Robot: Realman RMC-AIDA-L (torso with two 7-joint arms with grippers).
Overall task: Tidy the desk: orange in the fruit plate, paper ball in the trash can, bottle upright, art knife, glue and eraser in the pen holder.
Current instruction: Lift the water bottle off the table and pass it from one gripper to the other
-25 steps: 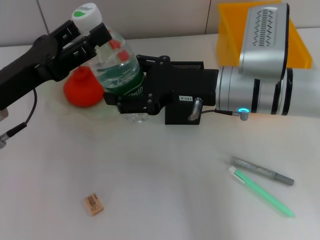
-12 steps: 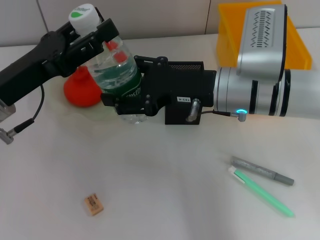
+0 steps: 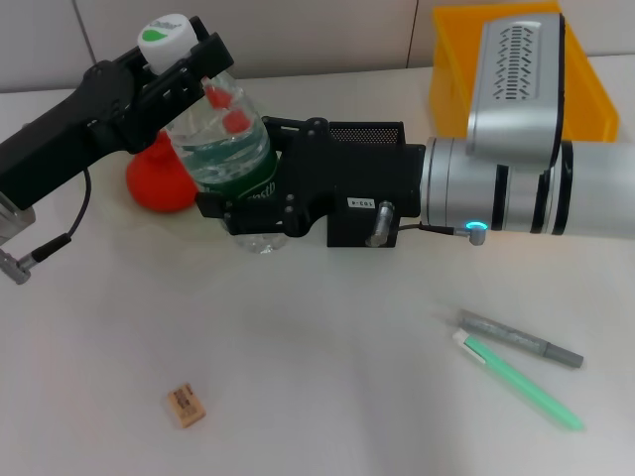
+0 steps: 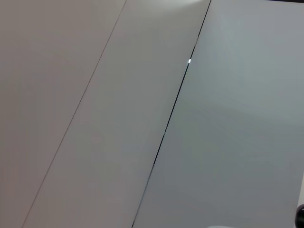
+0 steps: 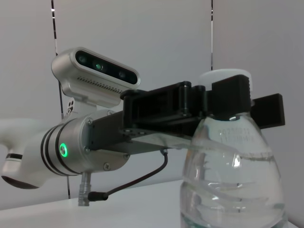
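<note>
While clamped at neck by left gripper and body by right gripper, bottle now nearer upright.

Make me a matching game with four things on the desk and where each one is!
Things:
1. bottle
2. eraser
3. orange
4. trash can

Places:
A. far corner on the robot's right side
B. alone on the near desk, robot's left side
C. held by both grippers: left gripper at the neck, right gripper around the lower body
D. behind the left arm, beside the bottle

Pairs: 1-C, 2-B, 3-D, 4-A
</note>
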